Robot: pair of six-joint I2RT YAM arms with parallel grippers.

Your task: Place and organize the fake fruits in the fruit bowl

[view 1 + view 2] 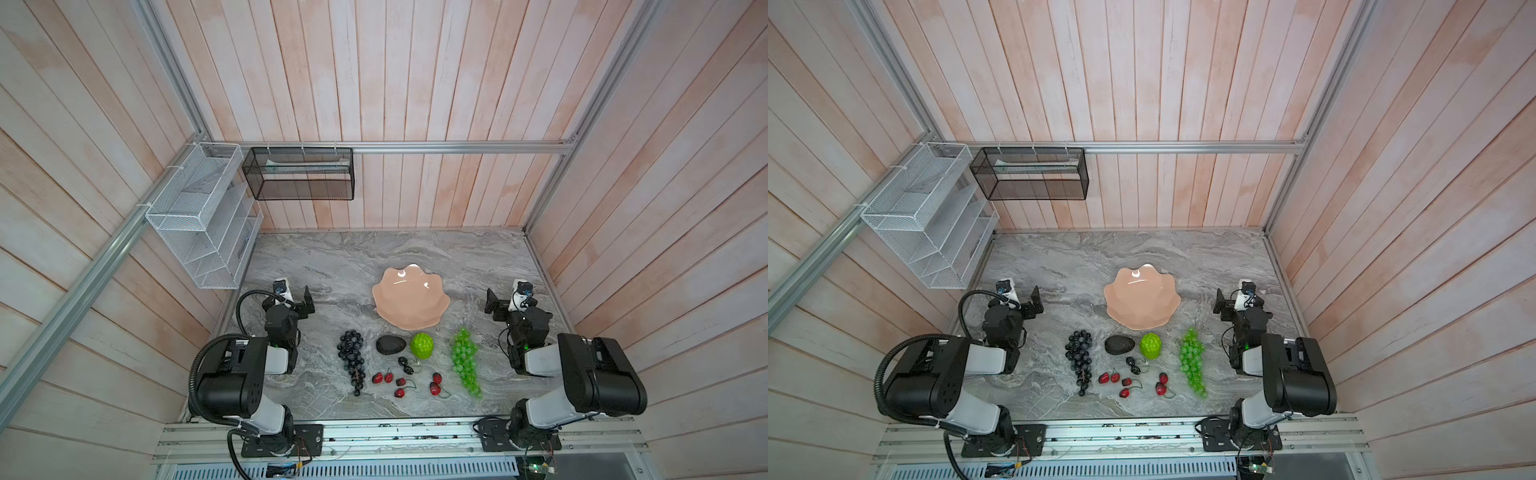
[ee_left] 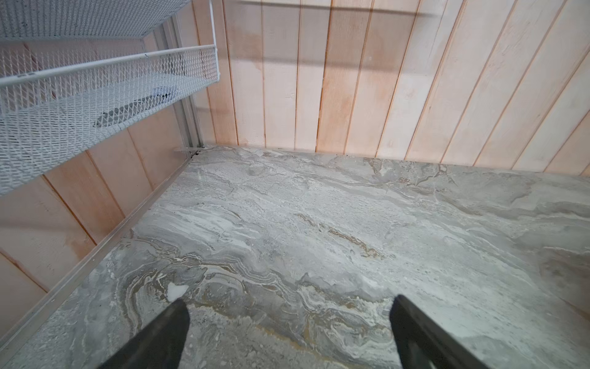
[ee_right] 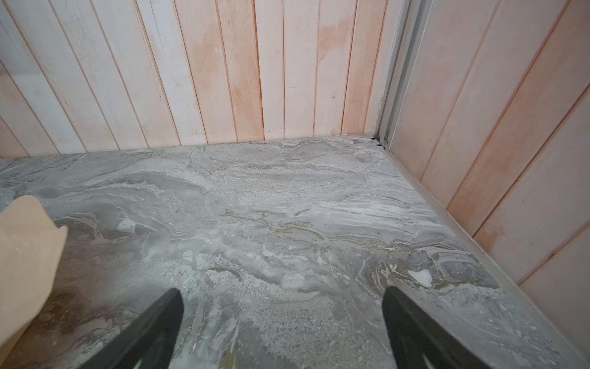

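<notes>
The empty peach-pink fruit bowl (image 1: 409, 299) (image 1: 1142, 301) sits mid-table; its rim (image 3: 25, 255) shows in the right wrist view. In front of it lie the fake fruits: a dark purple grape bunch (image 1: 351, 353), a black avocado (image 1: 390, 345), a bright green knobbly fruit (image 1: 422, 345), a green grape bunch (image 1: 465, 361), black berries (image 1: 406, 365) and red cherries (image 1: 382, 378) (image 1: 435, 384). My left gripper (image 1: 297, 297) (image 2: 289, 300) hovers open left of the bowl. My right gripper (image 1: 507, 297) (image 3: 281, 289) stands open to the bowl's right. Both are empty over bare marble.
A white mesh basket (image 1: 199, 216) (image 2: 95, 89) hangs on the left wall and a black mesh basket (image 1: 299, 174) on the back rail. Wooden plank walls close three sides. An aluminium rail (image 1: 395, 432) runs along the front edge.
</notes>
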